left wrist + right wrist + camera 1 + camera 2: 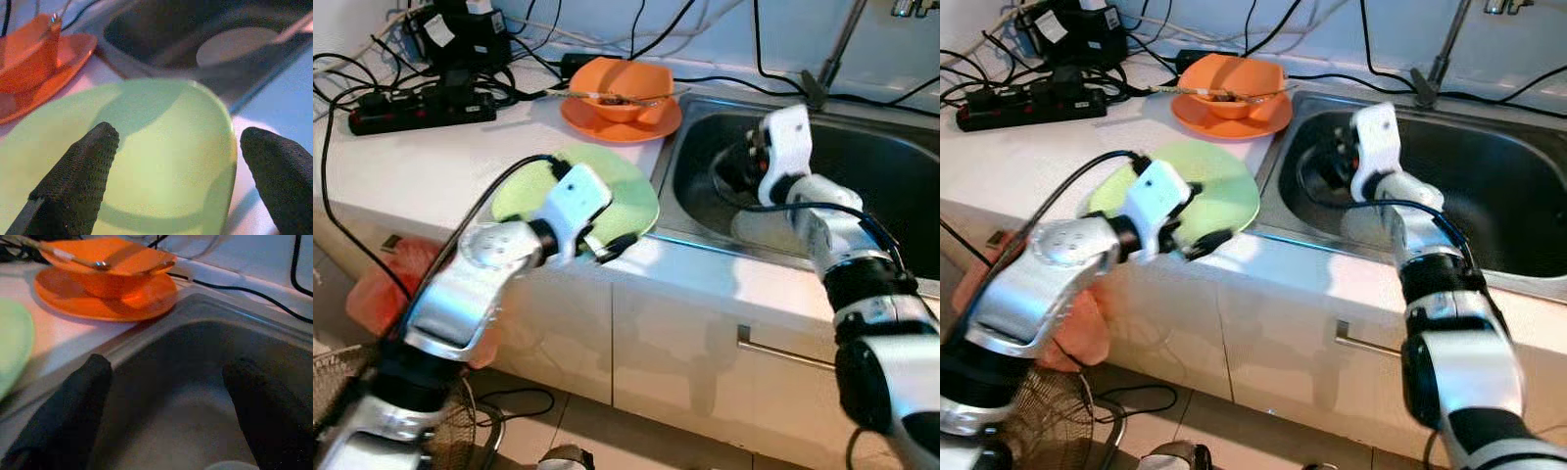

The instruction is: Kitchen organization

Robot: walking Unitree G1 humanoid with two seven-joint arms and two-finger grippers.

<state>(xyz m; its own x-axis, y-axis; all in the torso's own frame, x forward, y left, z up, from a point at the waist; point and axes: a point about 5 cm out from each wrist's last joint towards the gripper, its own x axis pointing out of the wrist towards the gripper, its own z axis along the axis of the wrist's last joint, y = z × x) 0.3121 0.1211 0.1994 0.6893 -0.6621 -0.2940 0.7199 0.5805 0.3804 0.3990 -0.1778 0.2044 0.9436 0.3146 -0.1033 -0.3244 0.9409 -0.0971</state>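
While our left gripper (176,186) hovers spread wide over the green plate (631,196) on the counter (421,166), nothing's grasped yet; next we'd judge it must straddle the rim and close. Right gripper (166,406) hangs apart, empty, over the sink (891,166).

Both pincers (178,171) (168,406) forward, fingers spread.

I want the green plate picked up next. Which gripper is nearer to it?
Left. The left gripper hovers open just over the green plate on the counter. The right gripper is open too, off to the side over the sink.
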